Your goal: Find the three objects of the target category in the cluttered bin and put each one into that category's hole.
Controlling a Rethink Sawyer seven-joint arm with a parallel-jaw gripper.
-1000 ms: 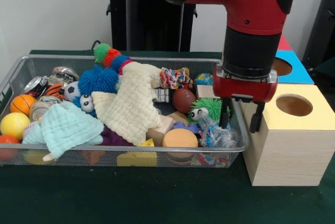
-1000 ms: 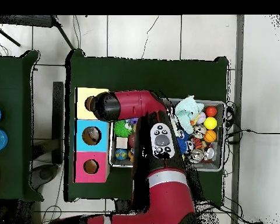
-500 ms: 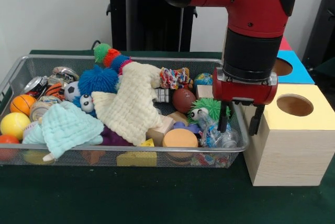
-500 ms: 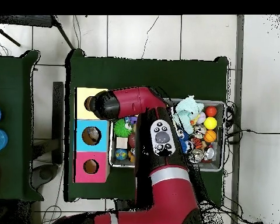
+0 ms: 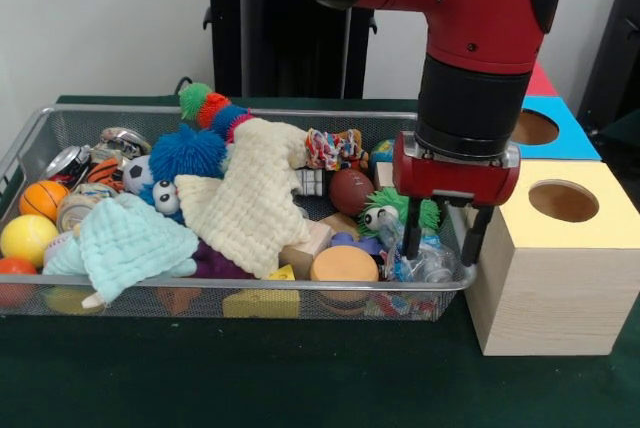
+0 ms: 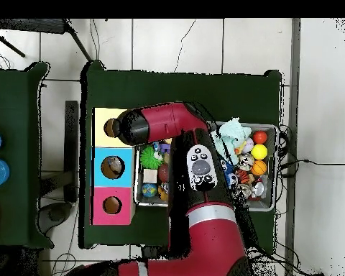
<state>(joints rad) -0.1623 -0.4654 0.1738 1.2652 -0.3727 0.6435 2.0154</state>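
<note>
The wire bin [image 5: 240,109] is full of toys and cloths. One clear wrinkly bottle [image 5: 432,266] lies in its front right corner; the other two are hidden. My gripper [image 5: 441,246] is open and hangs low over that corner. One finger [image 5: 411,233] stands over the bottle, the other by the bin's right rim, next to the yellow-topped box [image 5: 560,248]. The red-topped box shows only as a sliver [image 5: 543,83] behind the blue-topped box [image 5: 565,133]. In the overhead view its hole [image 6: 112,205] is open and the arm hides my gripper.
A cream cloth [image 5: 255,198] and a mint cloth [image 5: 130,238] cover much of the bin. A green spiky toy [image 5: 395,206], a brown football [image 5: 350,191] and an orange disc [image 5: 343,265] lie beside the bottle. Metal cans [image 5: 70,160] and balls are at the left end.
In the front view my gripper has moved only slightly to the picture's left and is still over the bottle. It has stayed open. Nothing in the bin has moved.
</note>
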